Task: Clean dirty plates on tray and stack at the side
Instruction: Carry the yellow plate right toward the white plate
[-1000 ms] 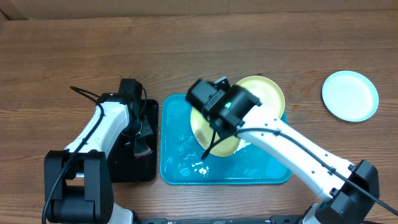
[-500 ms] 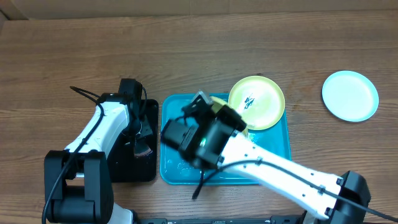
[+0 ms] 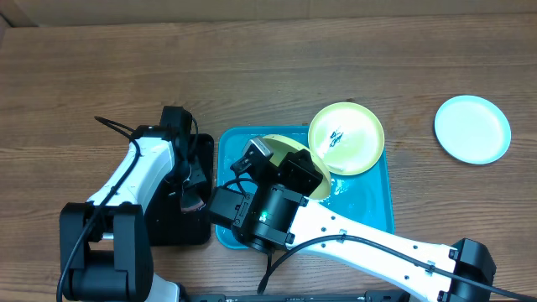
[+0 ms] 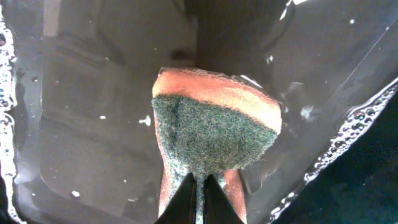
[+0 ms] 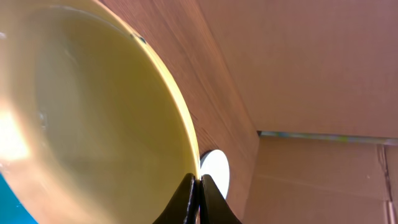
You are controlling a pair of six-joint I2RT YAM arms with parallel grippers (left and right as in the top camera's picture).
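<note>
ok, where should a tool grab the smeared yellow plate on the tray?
Pinch the smeared plate at its far rim, where it sticks out past the tray edge. Lying flat, only that overhang likely leaves room underneath; come from the far side.

No writing, label, brand, number or sign can be read in any view. The nearest thing to one is the dark, scribble-like smear at the centre of the pale yellow-green plate (image 3: pixel 357 126), which lies over the far right corner of the cyan tray (image 3: pixel 369 197). It forms no letters or digits.
</note>
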